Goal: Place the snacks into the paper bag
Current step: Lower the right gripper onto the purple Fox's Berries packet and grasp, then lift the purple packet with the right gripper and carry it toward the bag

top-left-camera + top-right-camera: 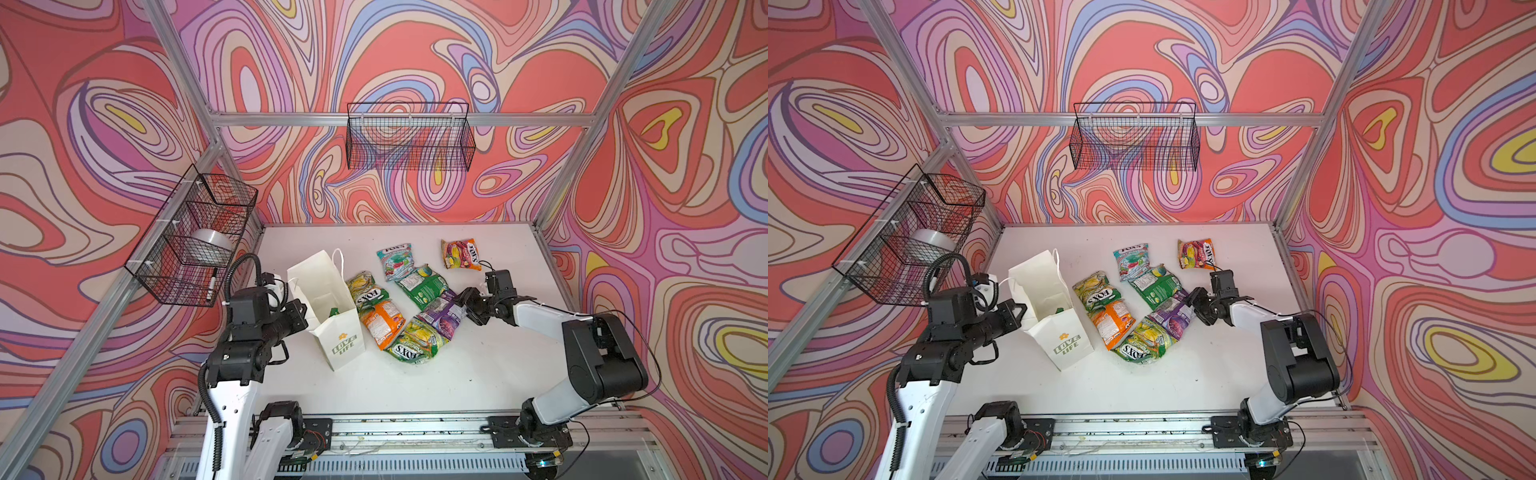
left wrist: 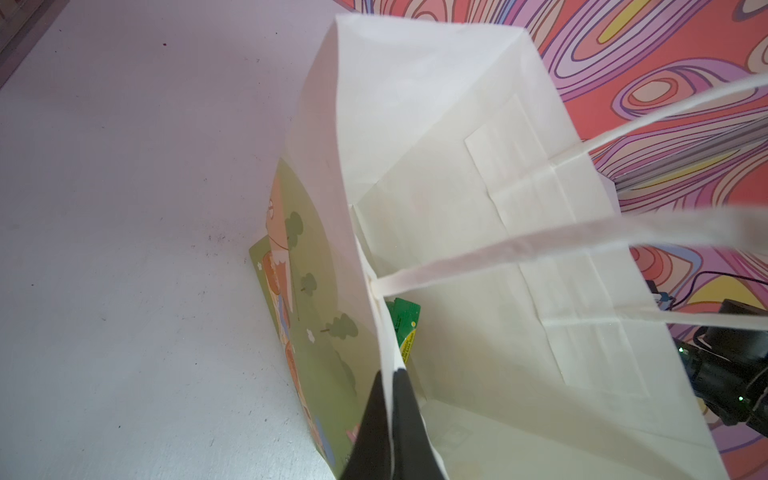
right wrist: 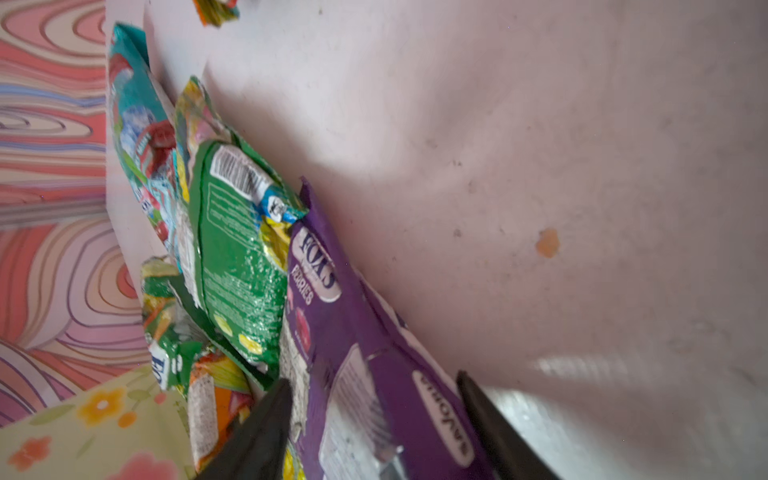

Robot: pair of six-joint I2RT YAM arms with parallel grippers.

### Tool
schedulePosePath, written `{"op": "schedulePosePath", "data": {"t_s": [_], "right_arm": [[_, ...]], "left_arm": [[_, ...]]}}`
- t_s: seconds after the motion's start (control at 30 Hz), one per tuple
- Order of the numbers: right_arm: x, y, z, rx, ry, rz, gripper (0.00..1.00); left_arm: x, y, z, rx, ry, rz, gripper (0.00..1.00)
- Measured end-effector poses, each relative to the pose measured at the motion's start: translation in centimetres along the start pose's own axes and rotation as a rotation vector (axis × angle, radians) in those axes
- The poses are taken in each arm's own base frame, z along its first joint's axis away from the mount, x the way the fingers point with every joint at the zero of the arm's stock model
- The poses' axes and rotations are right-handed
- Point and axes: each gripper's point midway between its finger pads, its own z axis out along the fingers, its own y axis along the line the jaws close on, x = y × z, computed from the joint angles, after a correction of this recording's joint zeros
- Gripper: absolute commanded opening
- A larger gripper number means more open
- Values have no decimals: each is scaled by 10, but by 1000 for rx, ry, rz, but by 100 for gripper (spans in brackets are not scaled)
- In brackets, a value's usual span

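The white paper bag [image 1: 338, 332] [image 1: 1065, 338] [image 2: 457, 208] stands open at the table's left. My left gripper [image 1: 301, 311] [image 1: 1020, 309] [image 2: 392, 376] is shut on its near wall at the rim. A green snack [image 2: 405, 324] lies inside. Several snacks lie in a loose heap to its right: teal-red [image 1: 395, 259], green [image 1: 422, 284] [image 3: 237, 257], yellow-green [image 1: 368, 293], orange [image 1: 381, 323], another yellow-green [image 1: 415, 345]. An orange fruit one [image 1: 459, 253] lies apart at the back. My right gripper [image 1: 465, 303] [image 1: 1196, 301] [image 3: 370, 386] is open, jaws either side of the purple snack [image 1: 446, 316] [image 3: 332, 311].
A black wire basket [image 1: 409, 137] hangs on the back wall. Another wire basket [image 1: 195, 237] on the left wall holds a silver roll and a pen. An aluminium rail [image 1: 415, 428] runs along the table's front edge.
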Motion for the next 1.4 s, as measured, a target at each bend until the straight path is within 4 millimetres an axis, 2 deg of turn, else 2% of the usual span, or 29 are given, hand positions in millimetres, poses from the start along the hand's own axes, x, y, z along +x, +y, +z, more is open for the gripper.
{"op": "schedulePosePath", "data": {"t_s": [0.3, 0.47, 0.7, 1.03, 1.4], "right_arm": [[0, 0, 0, -1, 1, -16, 13], [0, 0, 0, -3, 4, -14, 0], [-2, 12, -14, -17, -11, -22, 0], [-25, 71, -69, -127, -125, -94, 0], [-35, 103, -111, -156, -201, -155, 0]], "left_arm": [[0, 0, 0, 2, 1, 0, 0], [0, 0, 1, 4, 1, 0, 0], [0, 0, 1, 5, 0, 1, 0], [1, -2, 2, 17, 5, 1, 0], [2, -5, 1, 29, 6, 7, 0]]}}
